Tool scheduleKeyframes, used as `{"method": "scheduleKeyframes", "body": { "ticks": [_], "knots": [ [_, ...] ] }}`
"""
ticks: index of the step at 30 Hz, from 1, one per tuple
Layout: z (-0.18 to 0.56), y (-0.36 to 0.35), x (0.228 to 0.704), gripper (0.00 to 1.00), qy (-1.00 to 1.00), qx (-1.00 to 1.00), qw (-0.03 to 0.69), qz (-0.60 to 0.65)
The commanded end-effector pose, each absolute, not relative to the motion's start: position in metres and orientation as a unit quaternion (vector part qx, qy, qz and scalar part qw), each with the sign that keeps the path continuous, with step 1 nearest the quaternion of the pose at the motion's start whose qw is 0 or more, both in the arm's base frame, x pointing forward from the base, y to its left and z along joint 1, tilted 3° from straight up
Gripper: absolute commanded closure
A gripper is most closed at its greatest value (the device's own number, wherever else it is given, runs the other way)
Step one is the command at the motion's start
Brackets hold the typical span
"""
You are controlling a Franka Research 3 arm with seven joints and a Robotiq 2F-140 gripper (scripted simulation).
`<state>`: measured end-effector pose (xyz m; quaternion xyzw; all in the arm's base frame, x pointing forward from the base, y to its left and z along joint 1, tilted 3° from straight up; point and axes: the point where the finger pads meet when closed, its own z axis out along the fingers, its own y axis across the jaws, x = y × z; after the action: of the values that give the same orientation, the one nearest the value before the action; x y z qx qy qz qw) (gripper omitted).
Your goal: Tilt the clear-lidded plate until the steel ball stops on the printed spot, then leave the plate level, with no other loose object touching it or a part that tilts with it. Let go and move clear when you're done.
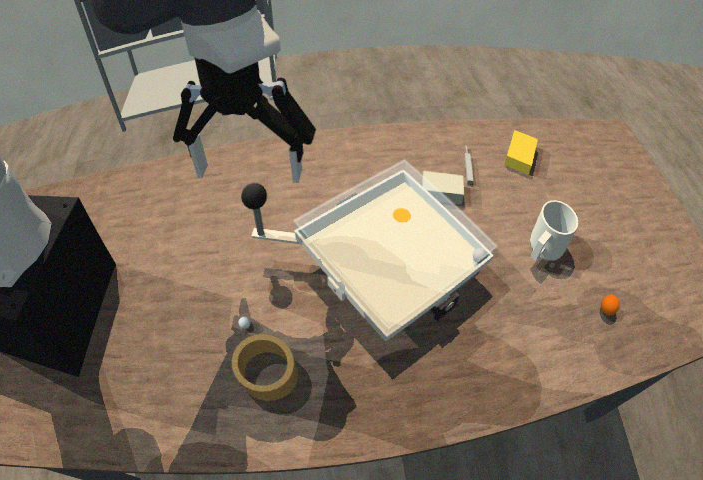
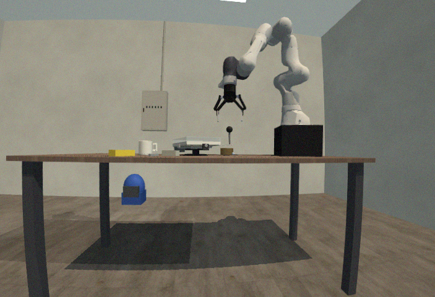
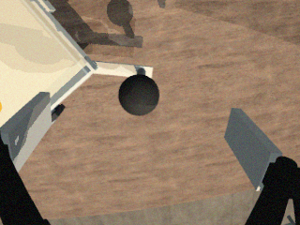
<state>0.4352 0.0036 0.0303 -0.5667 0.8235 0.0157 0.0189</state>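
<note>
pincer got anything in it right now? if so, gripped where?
Nothing is held. The pincer is wide open, hanging above the black knob of the plate's lever without touching it.

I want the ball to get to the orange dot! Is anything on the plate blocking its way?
Nothing visible does. The steel ball sits in one corner of the clear-lidded plate, and the cream floor between it and the printed spot shows only shadows.

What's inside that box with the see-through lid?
Under the lid, the plate holds a steel ball resting in its right corner and a printed orange spot near the far edge. The rest of its floor looks bare. The stand under the plate is mostly hidden.
</note>
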Motion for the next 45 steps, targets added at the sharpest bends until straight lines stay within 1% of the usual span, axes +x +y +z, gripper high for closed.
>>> {"method": "scheduleKeyframes", "body": {
  "ticks": [1,9,10,45],
  "knots": [
    [0.0308,0.0039,0.4356,0.0,0.827,-0.562,0.019,0.014],
    [0.0308,0.0039,0.4356,0.0,0.827,-0.562,0.019,0.014],
    [0.0308,0.0039,0.4356,0.64,0.827,-0.562,0.019,0.014],
    [0.0308,0.0039,0.4356,0.64,0.827,-0.562,0.019,0.014]
  ]
}}
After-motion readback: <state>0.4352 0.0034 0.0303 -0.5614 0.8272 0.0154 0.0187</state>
